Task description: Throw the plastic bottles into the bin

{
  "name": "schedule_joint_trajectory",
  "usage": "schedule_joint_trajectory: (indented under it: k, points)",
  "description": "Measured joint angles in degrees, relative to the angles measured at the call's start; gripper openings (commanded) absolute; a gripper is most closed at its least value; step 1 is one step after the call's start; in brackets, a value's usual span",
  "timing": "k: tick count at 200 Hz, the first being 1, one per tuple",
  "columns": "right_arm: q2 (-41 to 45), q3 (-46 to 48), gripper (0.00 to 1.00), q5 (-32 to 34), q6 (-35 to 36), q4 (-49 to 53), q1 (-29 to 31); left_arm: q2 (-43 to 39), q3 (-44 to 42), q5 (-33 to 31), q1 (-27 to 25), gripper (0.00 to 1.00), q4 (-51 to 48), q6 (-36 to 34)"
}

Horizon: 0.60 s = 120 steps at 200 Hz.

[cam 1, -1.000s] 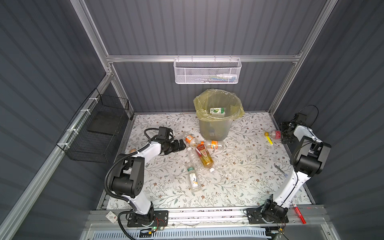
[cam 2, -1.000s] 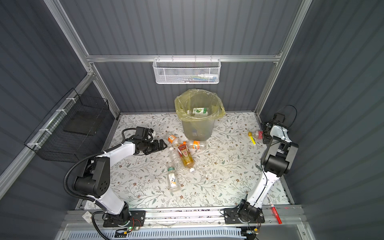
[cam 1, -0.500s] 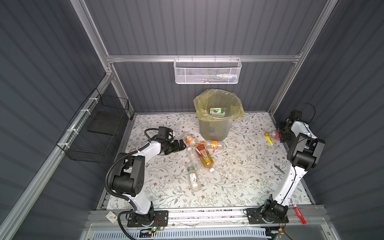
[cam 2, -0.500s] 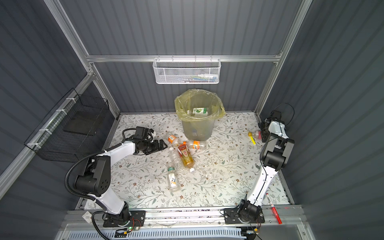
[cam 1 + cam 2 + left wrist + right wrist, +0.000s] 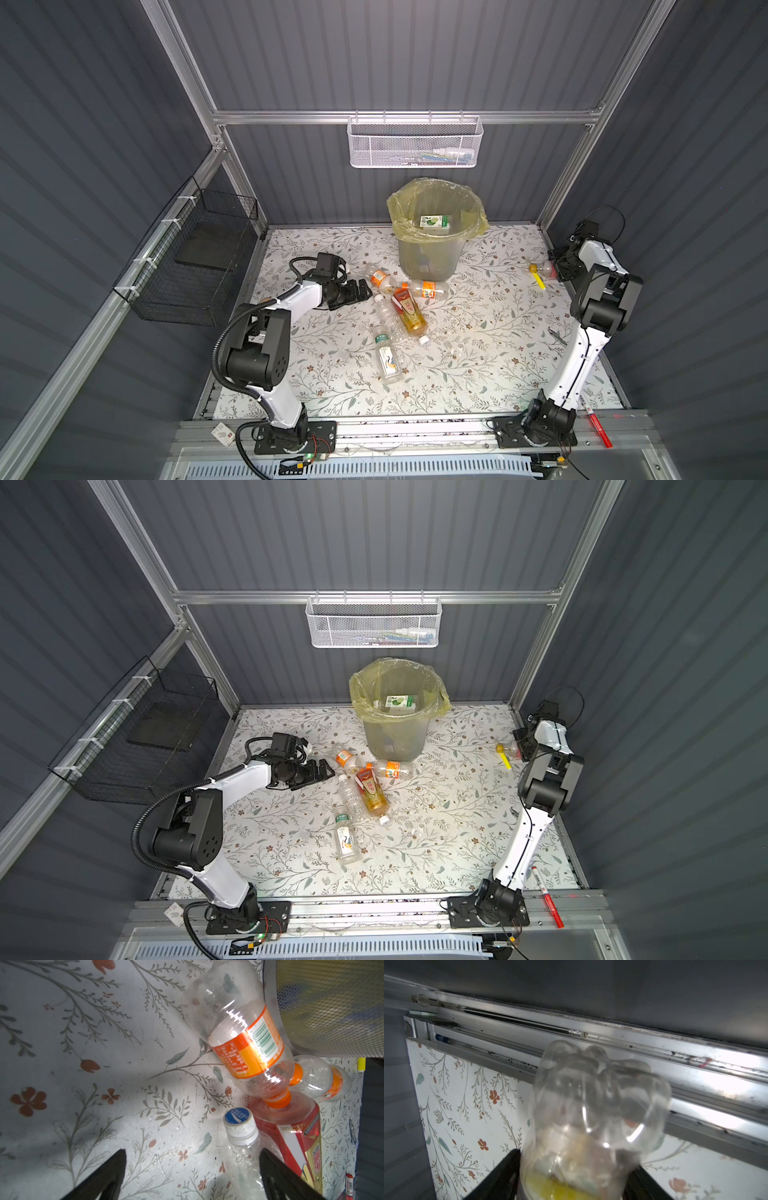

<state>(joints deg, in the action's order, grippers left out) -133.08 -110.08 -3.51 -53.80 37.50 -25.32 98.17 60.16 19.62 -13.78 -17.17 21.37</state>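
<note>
While left claw [image 5: 192,1154] gapes low, right claw [image 5: 573,1164] clasps bottle [image 5: 593,1095], arm [image 5: 595,254] outstretched

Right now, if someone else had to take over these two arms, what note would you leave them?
Left tool: open, empty, low beside the bottle cluster.
Right tool: closed around a clear bottle at the table's right edge.
Done: a green-labelled bottle lies in the bin.
Left: five on the table before the bin: two orange-labelled bottles, one amber bottle, one crumpled clear bottle, one green-capped bottle; plus the gripped one.
</note>
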Motion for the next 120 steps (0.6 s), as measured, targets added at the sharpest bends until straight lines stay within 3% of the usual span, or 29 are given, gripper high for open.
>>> schedule_joint_trajectory:
  k: [31, 69, 120]
  points:
    - [0.42, 0.70, 0.58, -1.38, 1.14, -0.74, 0.00, 0.00, 0.00, 0.00, 0.00, 1.00, 0.00, 0.00]
    - [3.61, 5.42, 0.57, -4.13, 2.71, -4.28, -0.20, -0.37, -0.11, 0.00, 0.00, 1.00, 0.04, 0.00]
    - [16.48, 14.43, 0.56, -5.79, 4.20, -11.32, -0.81, -3.08, -1.57, 0.07, 0.00, 1.00, 0.61, 0.07]
